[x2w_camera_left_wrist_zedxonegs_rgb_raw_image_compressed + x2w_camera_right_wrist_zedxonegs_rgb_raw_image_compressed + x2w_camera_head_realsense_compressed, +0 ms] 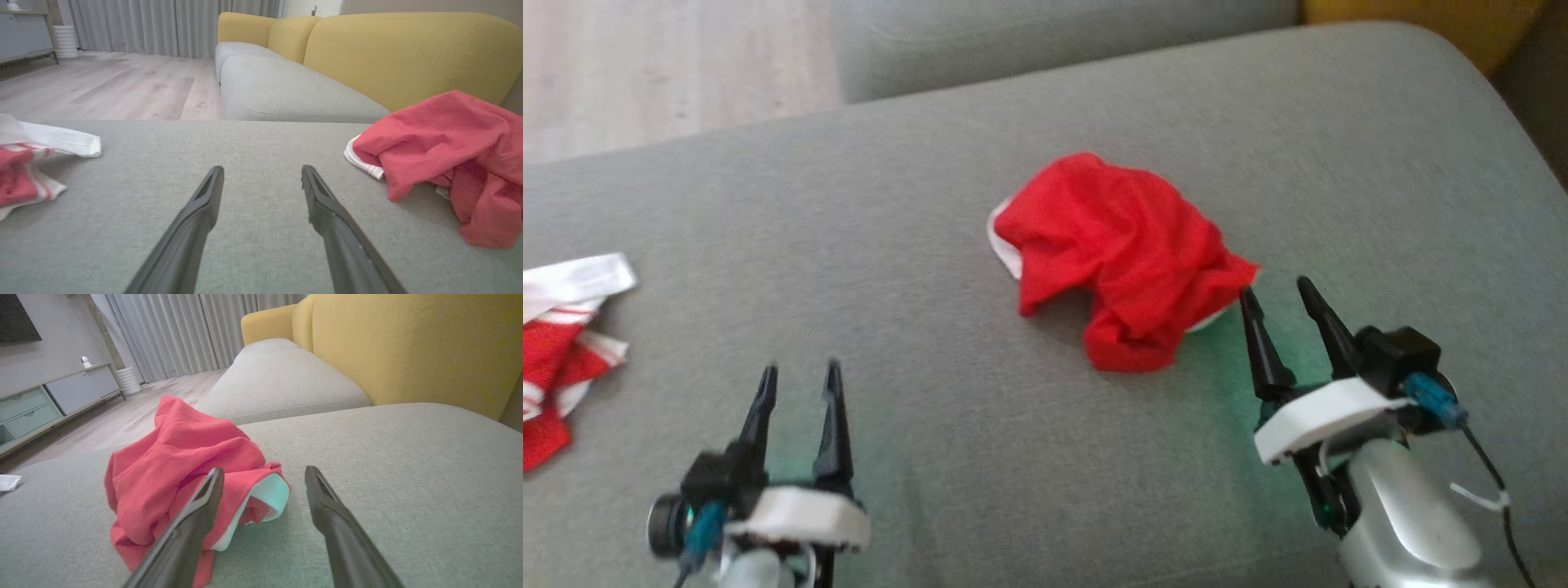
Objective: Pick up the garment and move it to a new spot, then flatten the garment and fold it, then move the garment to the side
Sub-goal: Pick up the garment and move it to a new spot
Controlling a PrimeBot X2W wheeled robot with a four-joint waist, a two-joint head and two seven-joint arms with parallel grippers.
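A crumpled red fabric garment with white trim [1127, 253] lies mid-cushion on a grey upholstered sofa seat [931, 457]. The right gripper [1278, 290], fingers spread and empty, sits just beside its edge; the left gripper [800, 371], likewise spread, is well apart.

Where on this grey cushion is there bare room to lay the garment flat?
Widest bare stretch: the cushion between the striped garment at the left edge and the red garment, ahead of the left gripper. A second patch lies right of the red garment. Tight by the right gripper, close to its hem.
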